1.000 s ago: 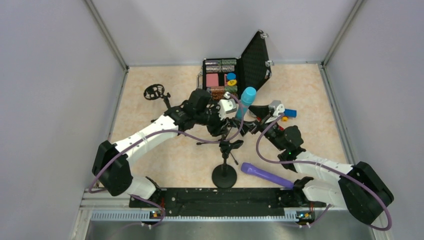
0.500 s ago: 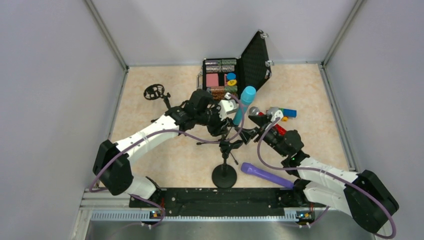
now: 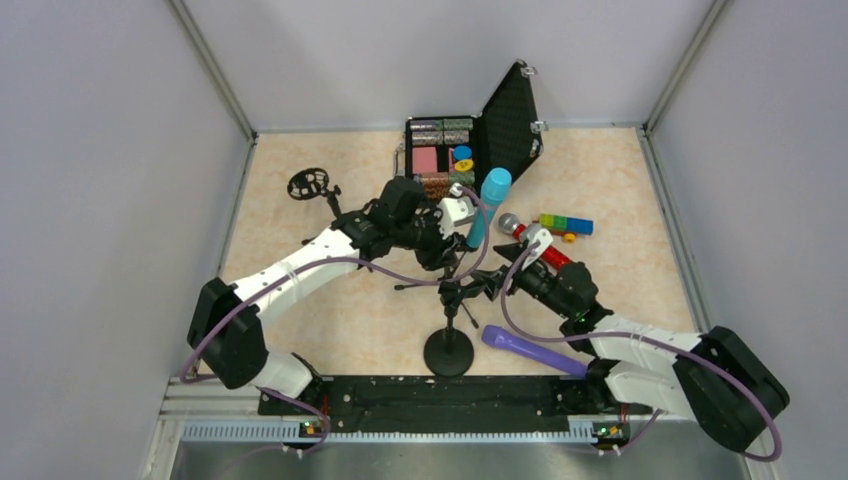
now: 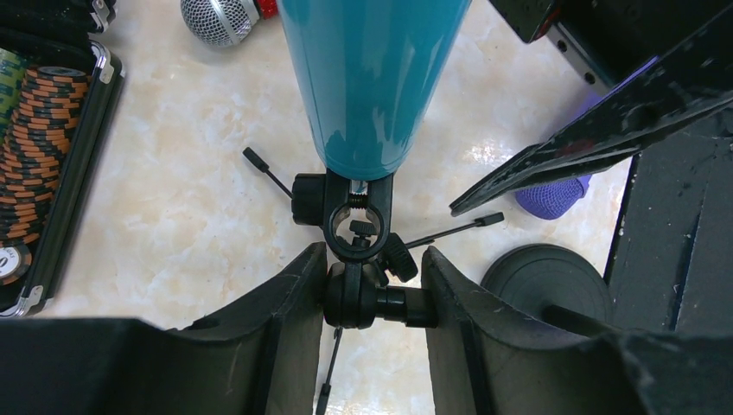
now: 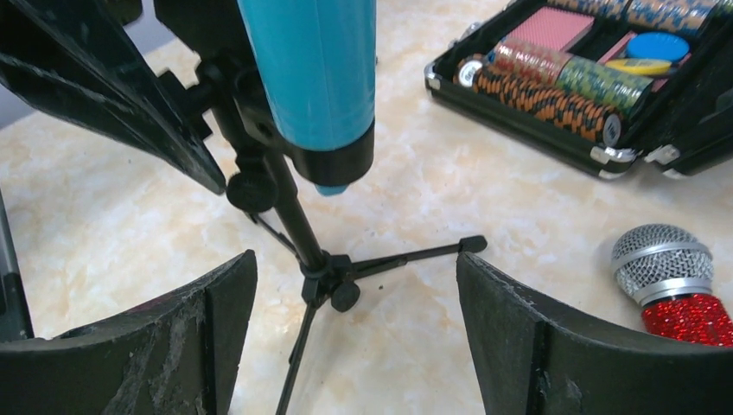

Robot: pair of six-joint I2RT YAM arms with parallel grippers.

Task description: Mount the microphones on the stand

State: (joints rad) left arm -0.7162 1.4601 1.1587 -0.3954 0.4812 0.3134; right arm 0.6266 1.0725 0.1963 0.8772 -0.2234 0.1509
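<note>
Beige tabletop (image 3: 620, 170): blue microphone (image 4: 372, 78) sits in the stand (image 4: 354, 207) that the left gripper (image 4: 373, 255) pinches; the spread, empty right gripper (image 5: 356, 259) is likely going to the stand next.

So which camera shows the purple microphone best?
The top external view: it shows the purple microphone whole, end to end, lying unobstructed. The left wrist view catches only one rounded end, partly hidden; the right wrist view misses it entirely.
</note>
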